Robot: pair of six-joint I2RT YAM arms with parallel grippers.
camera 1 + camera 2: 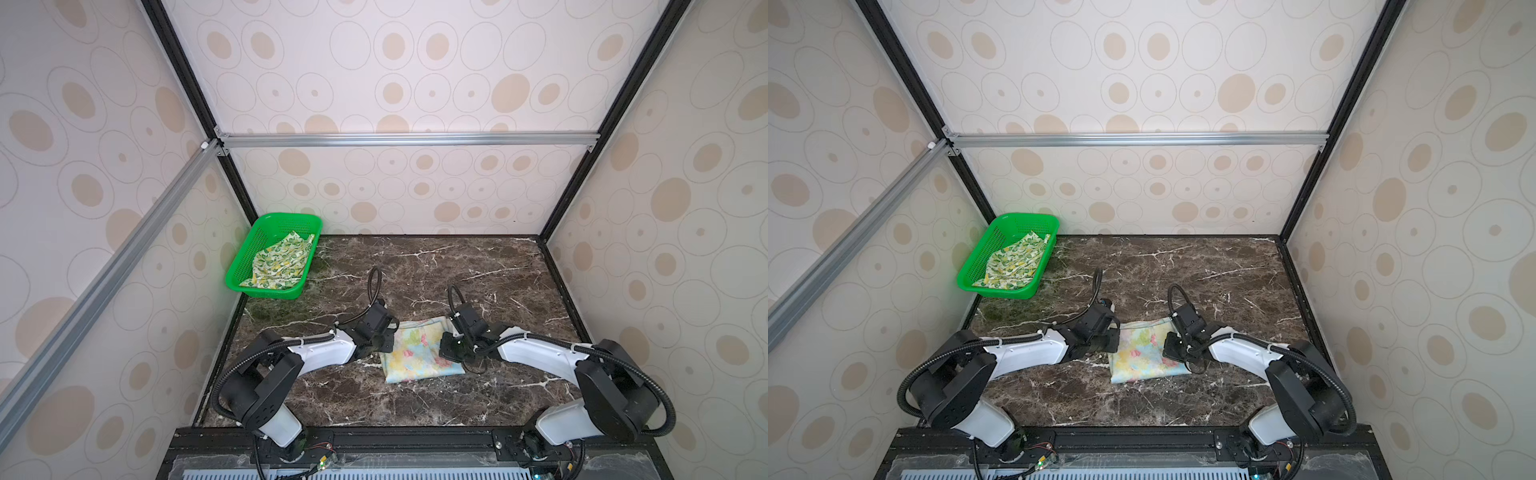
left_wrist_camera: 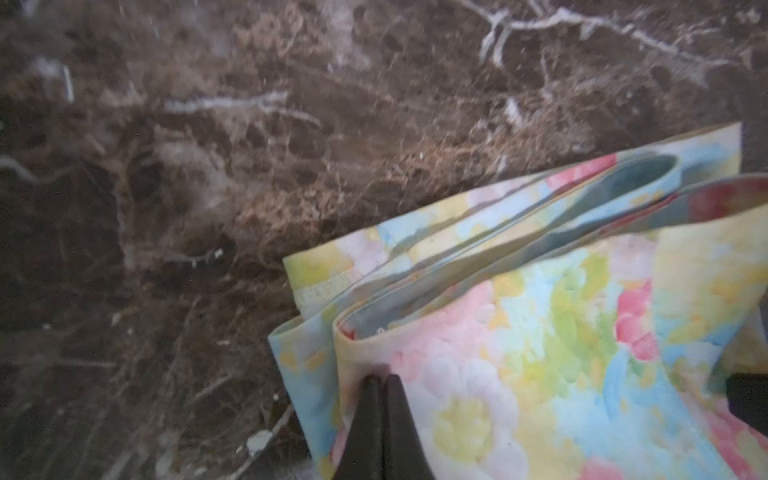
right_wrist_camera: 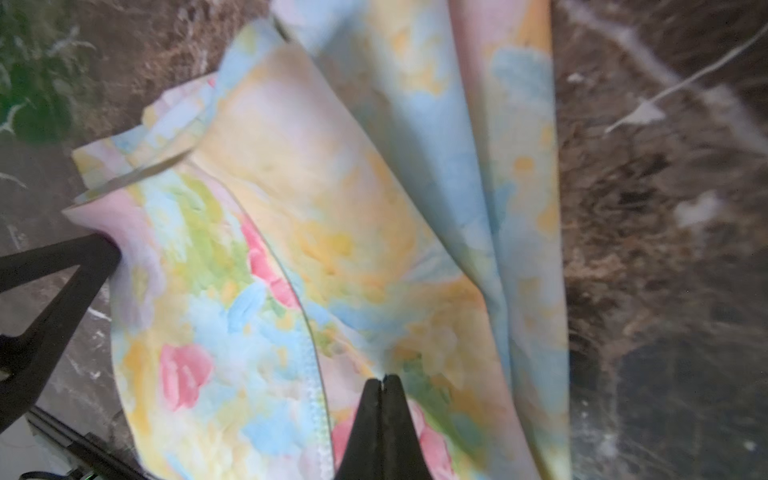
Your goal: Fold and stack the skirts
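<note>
The left gripper (image 2: 380,380) and right gripper (image 3: 382,380) each clamp the part-folded pastel blue-yellow floral cloth skirt (image 1: 415,353) between them; the cream lemon-print cloth skirt (image 1: 282,262), not yet folded, lies in the green plastic mesh basket (image 1: 243,259) well beyond the left gripper.

We see 1 pastel blue-yellow skirt (image 1: 415,355) with pink flowers, 1 cream skirt (image 1: 279,266) with yellow lemons and green leaves, a green basket (image 1: 246,257), and a brown, white-veined tabletop (image 1: 478,266).

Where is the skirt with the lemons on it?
In both top views the lemon skirt lies crumpled inside the green mesh basket, at the far left corner of the marble table, apart from the flowered skirt.
</note>
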